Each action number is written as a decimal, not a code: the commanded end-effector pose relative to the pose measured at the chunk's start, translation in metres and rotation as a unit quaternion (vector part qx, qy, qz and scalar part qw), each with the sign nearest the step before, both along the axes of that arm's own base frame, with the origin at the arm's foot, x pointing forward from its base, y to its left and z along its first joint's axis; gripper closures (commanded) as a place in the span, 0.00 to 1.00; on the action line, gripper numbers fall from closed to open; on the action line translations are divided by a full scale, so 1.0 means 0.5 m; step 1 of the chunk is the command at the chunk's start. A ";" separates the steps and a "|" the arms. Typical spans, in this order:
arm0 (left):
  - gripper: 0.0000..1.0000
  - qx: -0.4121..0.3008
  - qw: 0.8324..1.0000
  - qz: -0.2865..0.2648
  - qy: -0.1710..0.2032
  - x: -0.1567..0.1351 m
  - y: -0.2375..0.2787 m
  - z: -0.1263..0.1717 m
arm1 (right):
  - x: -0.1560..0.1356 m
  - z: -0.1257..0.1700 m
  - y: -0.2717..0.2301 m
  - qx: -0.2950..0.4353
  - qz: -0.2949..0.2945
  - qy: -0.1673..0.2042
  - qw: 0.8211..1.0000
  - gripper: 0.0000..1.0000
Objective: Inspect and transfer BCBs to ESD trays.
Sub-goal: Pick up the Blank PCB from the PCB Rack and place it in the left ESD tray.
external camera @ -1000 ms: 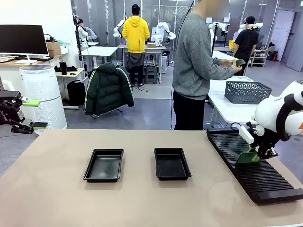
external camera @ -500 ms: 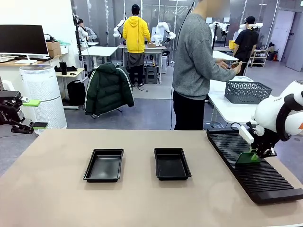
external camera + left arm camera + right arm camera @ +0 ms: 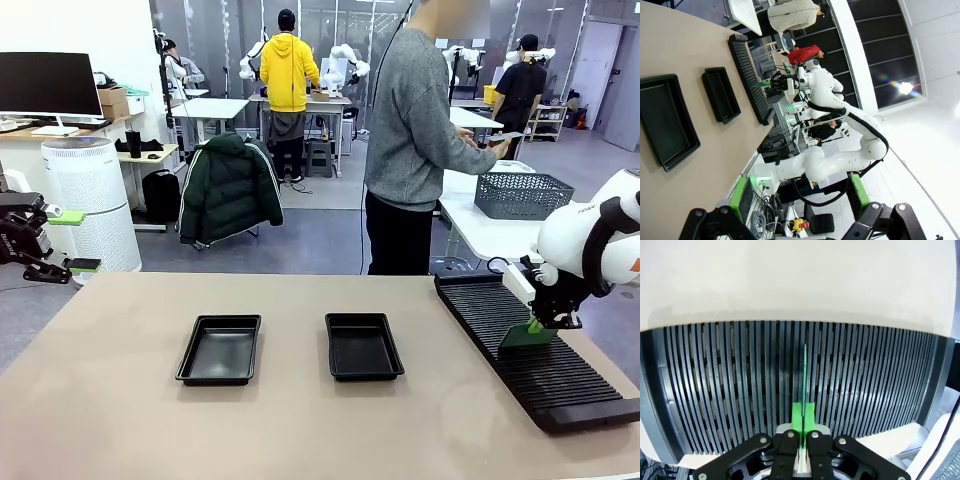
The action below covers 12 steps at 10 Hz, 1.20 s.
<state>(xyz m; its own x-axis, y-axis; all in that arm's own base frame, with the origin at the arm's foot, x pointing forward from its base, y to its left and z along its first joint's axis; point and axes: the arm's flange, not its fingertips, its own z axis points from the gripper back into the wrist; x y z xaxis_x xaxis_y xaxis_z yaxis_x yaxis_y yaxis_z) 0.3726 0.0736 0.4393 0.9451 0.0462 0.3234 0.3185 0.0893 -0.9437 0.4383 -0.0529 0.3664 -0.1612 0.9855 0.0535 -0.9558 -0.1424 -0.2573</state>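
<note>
One BCB [image 3: 523,336], a thin green board, stands on edge in the slotted black rack [image 3: 560,385] at the right. My right gripper [image 3: 543,322] is shut on its upper edge. In the right wrist view the BCB [image 3: 804,375] shows edge-on in a slot, clamped by the right gripper [image 3: 803,426]. Two black ESD trays [image 3: 220,348] [image 3: 363,345] lie side by side mid-table with nothing in them. My left gripper [image 3: 75,241] hangs open off the table's left edge, well away from them. The left wrist view shows its open fingertips [image 3: 742,192], both trays [image 3: 665,120] [image 3: 720,95] and the rack [image 3: 747,75].
A person in a grey sweater [image 3: 415,130] stands at the far side, turned right, holding something thin and flat in both hands. A grey basket [image 3: 522,194] sits on a white table behind the rack. Bare tabletop surrounds the trays.
My right gripper's jaws have closed onto the board in the rack, with the arm barely shifting. The person has lowered what they hold. The left arm has not moved.
</note>
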 end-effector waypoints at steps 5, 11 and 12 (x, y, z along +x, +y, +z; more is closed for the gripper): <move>0.00 -0.001 1.000 0.000 0.000 -0.001 0.000 0.001 | 0.020 -0.007 0.006 0.000 -0.020 0.011 1.000 1.00; 0.00 -0.001 1.000 0.000 0.000 -0.001 0.000 0.001 | 0.002 0.000 0.000 0.001 -0.003 0.001 1.000 1.00; 0.00 -0.001 1.000 0.000 0.000 -0.001 0.000 0.001 | 0.002 0.000 0.000 0.001 -0.003 0.001 1.000 1.00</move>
<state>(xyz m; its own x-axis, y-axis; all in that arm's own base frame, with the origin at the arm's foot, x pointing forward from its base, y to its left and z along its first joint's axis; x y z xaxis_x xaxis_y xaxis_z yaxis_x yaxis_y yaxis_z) 0.3726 0.0736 0.4393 0.9451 0.0462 0.3234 0.3185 0.0893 -0.9437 0.4398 -0.0533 0.3665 -0.1459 0.9876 0.0579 -0.9593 -0.1270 -0.2521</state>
